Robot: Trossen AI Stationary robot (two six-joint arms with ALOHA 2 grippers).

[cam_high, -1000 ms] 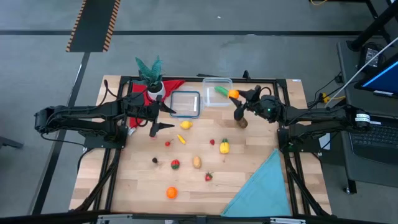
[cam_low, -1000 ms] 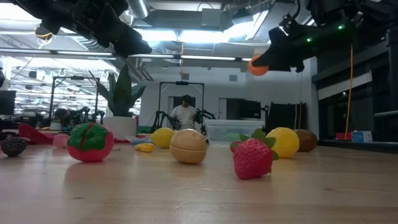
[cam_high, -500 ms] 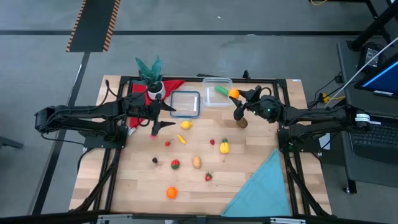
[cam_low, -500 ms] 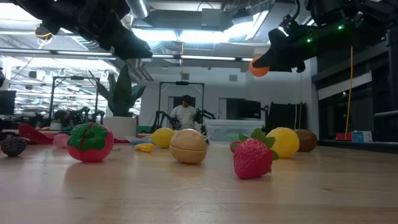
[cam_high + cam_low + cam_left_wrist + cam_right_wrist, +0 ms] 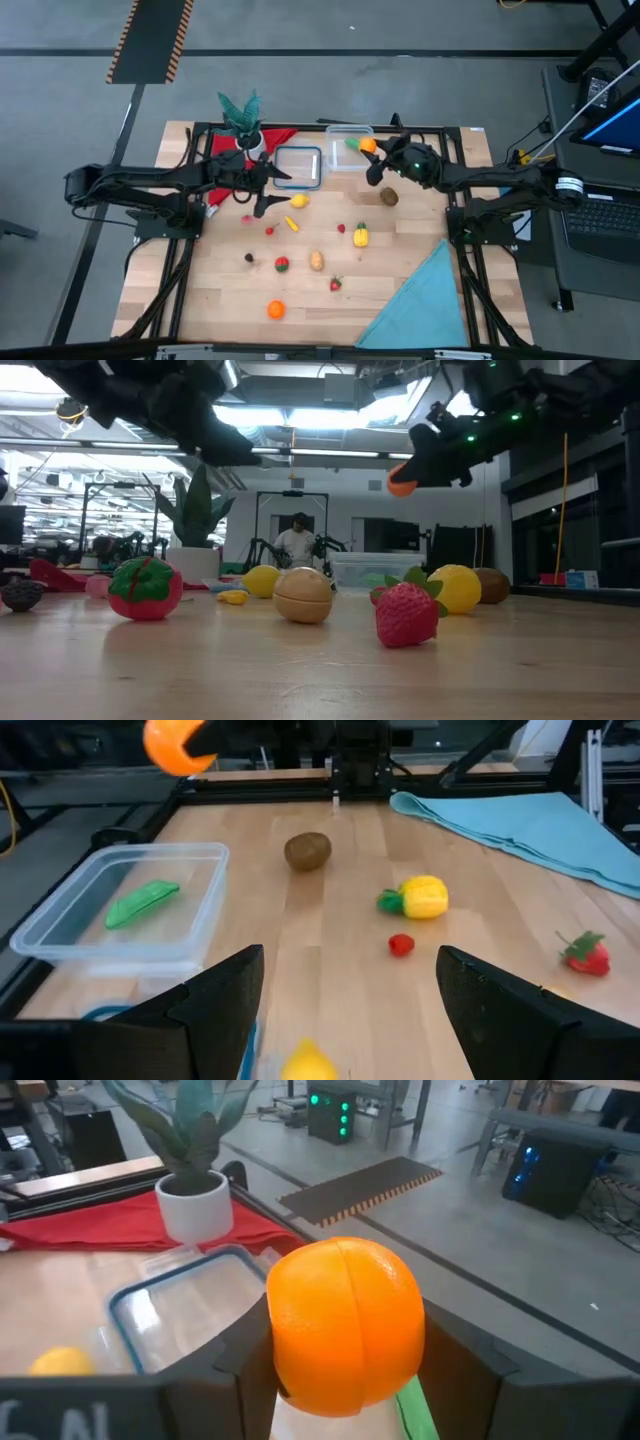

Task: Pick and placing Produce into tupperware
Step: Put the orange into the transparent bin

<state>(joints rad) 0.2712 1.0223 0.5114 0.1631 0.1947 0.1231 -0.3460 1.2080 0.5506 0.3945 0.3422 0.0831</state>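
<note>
Orange toy fruit (image 5: 346, 1325) sits clamped in the right end effector (image 5: 372, 152), raised over the clear tupperware (image 5: 349, 147) holding a green piece (image 5: 142, 904). Left end effector (image 5: 264, 190) hangs open beside the blue-rimmed lid (image 5: 298, 167).

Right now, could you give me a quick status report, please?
Right gripper holds orange fruit above tupperware. Left gripper open, empty, near blue-rimmed lid. Nothing blocking.

**How our four cameras sit**

We've got one overhead looking straight down on the whole table (image 5: 300, 300), one at tabletop level facing the room, plus two close-up wrist cams. Both wrist views and the overhead share the clear tub (image 5: 120, 910).
</note>
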